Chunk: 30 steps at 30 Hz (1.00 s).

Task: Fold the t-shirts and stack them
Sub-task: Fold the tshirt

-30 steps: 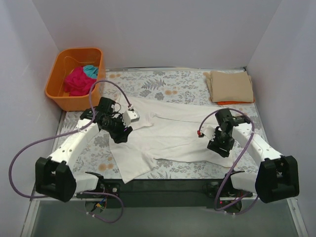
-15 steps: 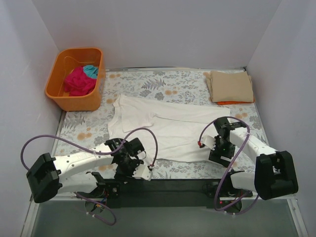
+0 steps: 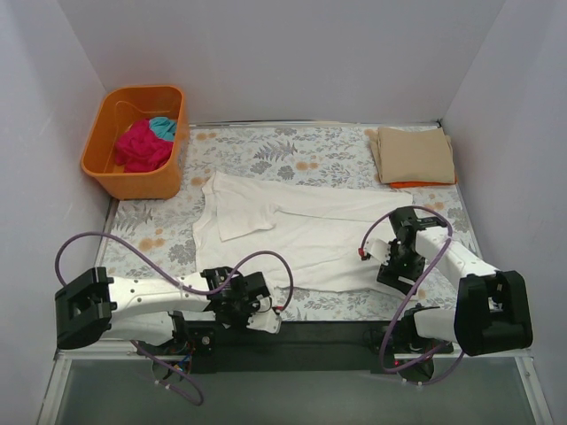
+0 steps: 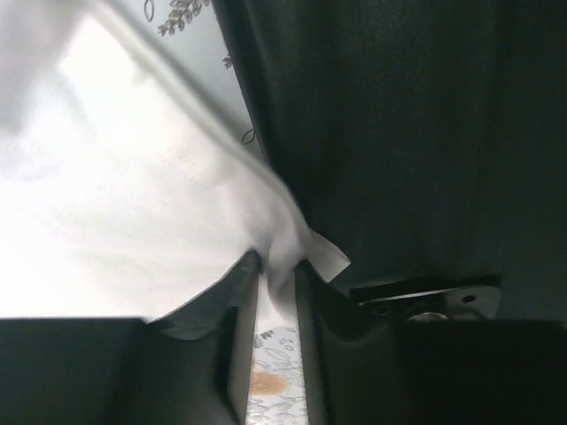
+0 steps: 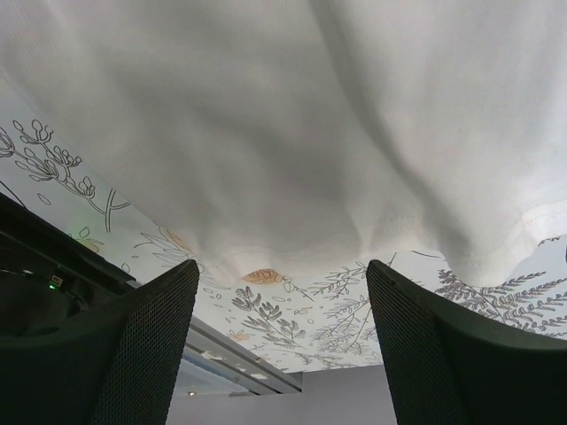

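A corner of the white shirt [image 3: 301, 235] is pinched in the left pincer [image 4: 276, 266] at the near edge of the bench [image 3: 337, 155], the arm stretched low along that edge. The right pincer [image 5: 275, 274] is spread wide just above the shirt's near hem, its arm bent inward.

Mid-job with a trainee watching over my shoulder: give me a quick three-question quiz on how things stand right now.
1. True or false: the left pincer is shut on an edge of the white t-shirt.
2. Pick one: what colour is the folded t-shirt lying at the far right? A) tan B) teal C) magenta
3. Fill in the blank: the right pincer is ____, with the white t-shirt's hem just ahead of it.

Key: 1 true; 2 A; 3 open.
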Motion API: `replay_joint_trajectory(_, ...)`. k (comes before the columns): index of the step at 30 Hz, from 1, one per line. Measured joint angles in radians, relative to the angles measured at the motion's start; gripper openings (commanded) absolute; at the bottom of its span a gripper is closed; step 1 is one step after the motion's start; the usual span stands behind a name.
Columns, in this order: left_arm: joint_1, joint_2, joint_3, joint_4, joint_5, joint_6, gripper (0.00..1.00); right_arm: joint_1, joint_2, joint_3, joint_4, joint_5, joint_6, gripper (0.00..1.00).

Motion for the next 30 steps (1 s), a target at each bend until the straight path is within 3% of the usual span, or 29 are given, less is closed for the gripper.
replay_joint_trajectory(4, -0.002, -0.026, -0.006, 0.004, 0.008, -0.049, 0.0, -0.006, -0.011, 0.005, -0.001, -0.028, -0.008, 0.61)
replay_joint_trajectory(16, 0.012, -0.04, -0.011, 0.012, 0.017, -0.097, 0.0, 0.001, -0.074, 0.06, -0.11, -0.163, -0.053, 0.63)
replay_joint_trajectory(25, 0.024, -0.039, -0.009, 0.014, 0.027, -0.109, 0.0, 0.026, -0.028, -0.058, -0.038, -0.119, -0.041, 0.61)
replay_joint_trajectory(27, 0.026, -0.039, -0.009, 0.017, 0.029, -0.112, 0.0, 0.037, -0.026, -0.067, -0.021, -0.092, -0.035, 0.56)
replay_joint_trajectory(30, 0.034, -0.039, -0.009, 0.021, 0.037, -0.117, 0.0, 0.067, -0.039, -0.086, 0.019, -0.049, -0.024, 0.38)
